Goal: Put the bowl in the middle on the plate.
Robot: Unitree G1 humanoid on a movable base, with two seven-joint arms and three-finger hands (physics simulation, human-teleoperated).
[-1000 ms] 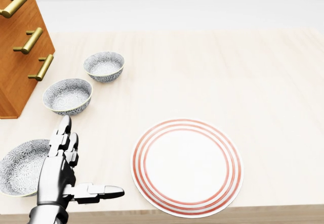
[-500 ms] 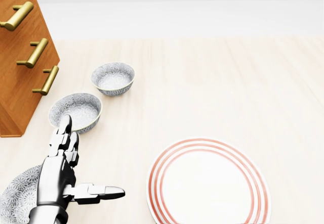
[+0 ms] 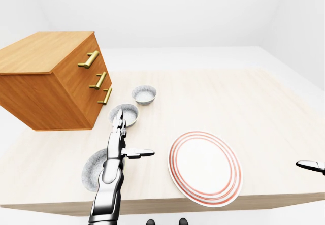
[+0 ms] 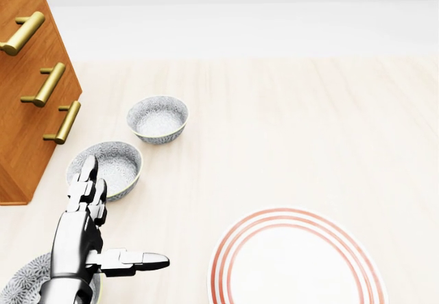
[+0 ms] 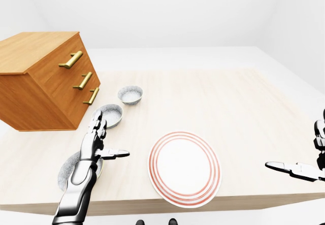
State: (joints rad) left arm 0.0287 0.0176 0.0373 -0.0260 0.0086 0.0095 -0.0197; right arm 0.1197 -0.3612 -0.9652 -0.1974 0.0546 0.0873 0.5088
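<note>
A: Where is the middle bowl [image 4: 104, 169] being seen?
B: It is being shown upright on the tabletop [image 3: 238, 98], in a row of three patterned bowls running beside the wooden drawer chest [image 3: 45, 83]. The upper bowl [image 4: 158, 119] is being shown just above it in the head view, and the lower bowl [image 4: 20, 287] is being partly covered by the left arm in the bottom left corner

A: And the plate?
B: The red-ringed plate [image 3: 205, 166] is being left bare, well apart from the middle bowl. In the head view it is being shown at the lower right and is being cut by the bottom edge

A: How is the left hand being held?
B: The left hand [image 4: 77, 235] is being held spread, with the fingers straight and pointing up the view and the thumb being stuck out to the right. Nothing is being grasped. Its fingertips [image 4: 87, 170] are being drawn over the middle bowl's lower left rim; whether the rim is being touched cannot be told

A: And the right hand?
B: The right hand [image 5: 311, 168] is being shown only at the right edge of the eye views, over the tabletop's right part. It is likewise being held released, thumb pointing left, fingers raised, with nothing being gripped
</note>
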